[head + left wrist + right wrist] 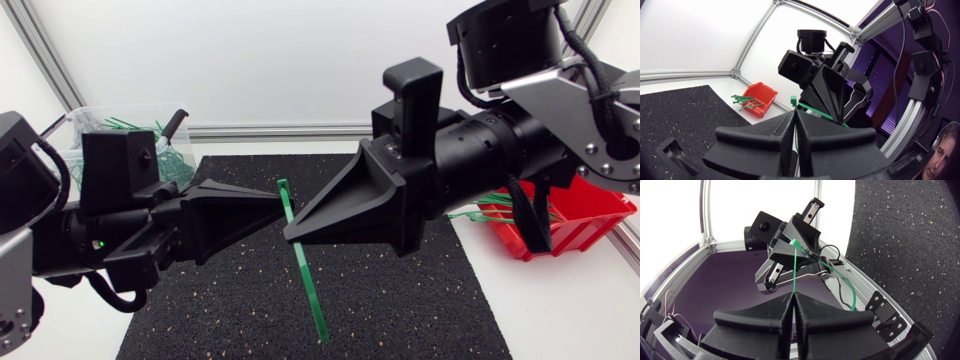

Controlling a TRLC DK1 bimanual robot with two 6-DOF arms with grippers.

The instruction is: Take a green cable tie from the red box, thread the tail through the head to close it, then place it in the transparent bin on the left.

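Observation:
A green cable tie (pixel 308 285) hangs slanted over the black mat, and both grippers hold it. My left gripper (pixel 280 208) is shut on it just under the head. My right gripper (pixel 292 235) is shut on the tail end a little lower, and the strap loops toward the table's front and back. In the left wrist view the tie (pixel 794 100) rises from my shut left gripper (pixel 796 117), with the right gripper (pixel 827 95) just ahead. In the right wrist view the tie (pixel 795 270) spans from my right gripper (pixel 792 297) to the left gripper (pixel 790 240).
The red box (pixel 590 215) stands at the right edge under my right arm, with green ties (pixel 490 210) sticking out of it. The transparent bin (pixel 100 125) holding several green ties stands at the back left. A black mat (pixel 400 300) covers the middle of the table.

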